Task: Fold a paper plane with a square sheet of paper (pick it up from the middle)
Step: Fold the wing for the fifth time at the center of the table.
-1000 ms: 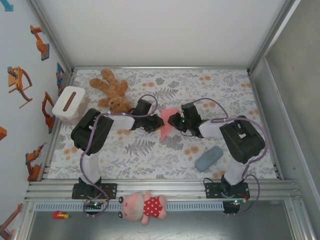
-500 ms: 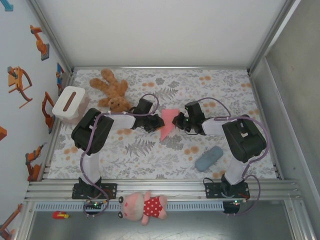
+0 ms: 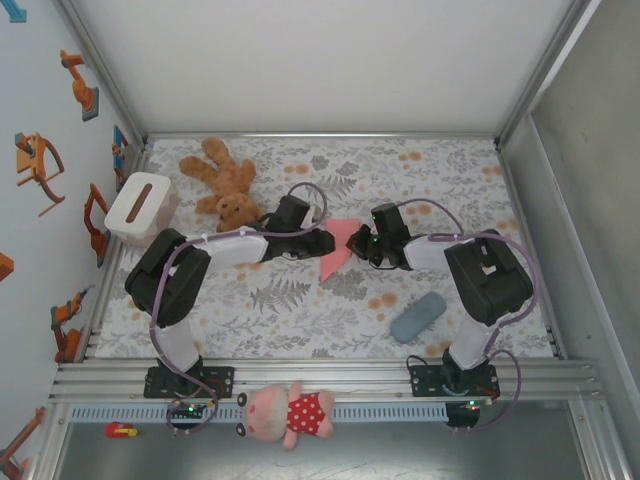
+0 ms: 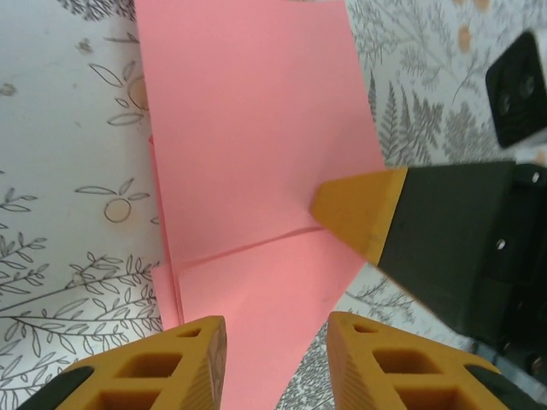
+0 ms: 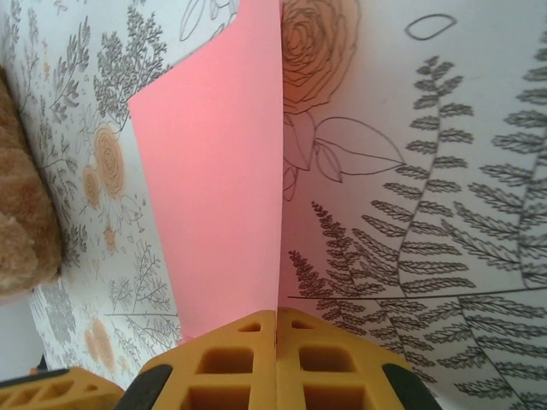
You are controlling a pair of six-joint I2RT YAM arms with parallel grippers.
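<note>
Top external view: the left claw [image 4: 278, 333] is partly open over the pink paper [image 4: 256, 128], while the right claw [image 5: 276, 320] pinches it tight, ready for folding.

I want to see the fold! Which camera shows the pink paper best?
The left wrist view: the pink paper is big there, its crease plain. The right wrist view shows one part close up; the top view, a small pink shape.

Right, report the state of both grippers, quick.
Left gripper: open, over the pink paper.
Right gripper: shut on the pink paper.
</note>
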